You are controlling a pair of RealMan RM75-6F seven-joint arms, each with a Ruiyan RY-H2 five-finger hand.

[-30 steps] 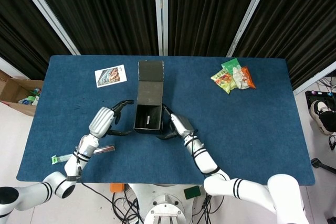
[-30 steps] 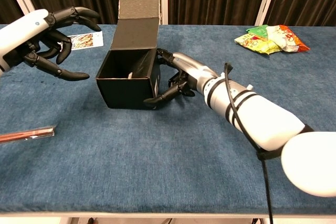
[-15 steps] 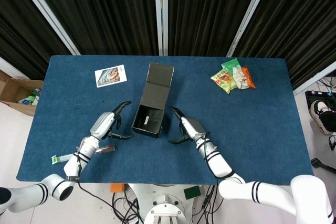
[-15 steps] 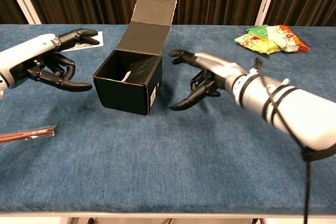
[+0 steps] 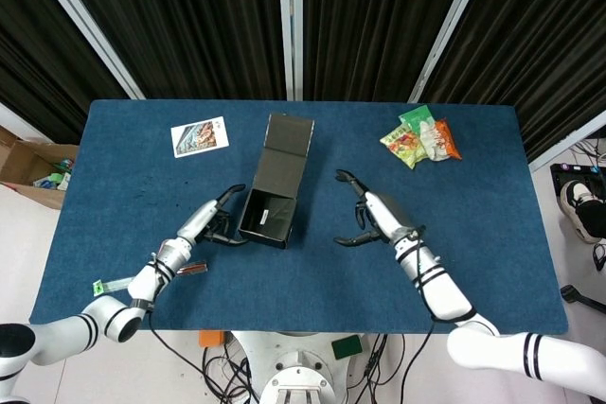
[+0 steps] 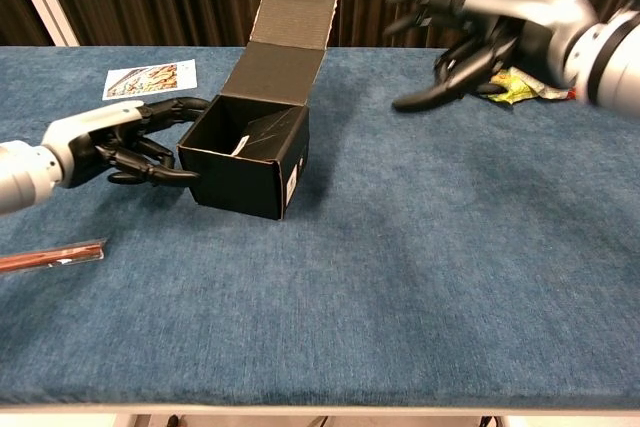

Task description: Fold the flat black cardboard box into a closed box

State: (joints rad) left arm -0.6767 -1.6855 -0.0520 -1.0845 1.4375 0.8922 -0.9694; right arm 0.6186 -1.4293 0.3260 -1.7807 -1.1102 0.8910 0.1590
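The black cardboard box (image 5: 281, 233) stands upright near the table's middle, turned slightly askew. Its lid flap (image 5: 287, 152) is open and leans back. The chest view shows the box (image 6: 240, 185), its lid flap (image 6: 288, 39) and a small white slip (image 6: 245, 143) inside. My left hand (image 5: 214, 221) lies at the box's left wall with fingers spread. In the chest view, the fingertips (image 6: 188, 176) of my left hand (image 6: 120, 143) reach that wall. My right hand (image 5: 365, 214) is open and well clear to the right. In the chest view my right hand (image 6: 478, 35) is raised and blurred.
Snack packets (image 5: 421, 137) lie at the back right, also in the chest view (image 6: 520, 75). A picture card (image 5: 200, 135) lies at the back left. A thin reddish wrapped stick (image 6: 50, 255) rests near the front left edge. A cardboard carton (image 5: 33, 167) sits on the floor left of the table.
My right hand has let go of the box's right side, swung right and lifted. My left hand has closed in on the left wall. The box turned slightly earlier.
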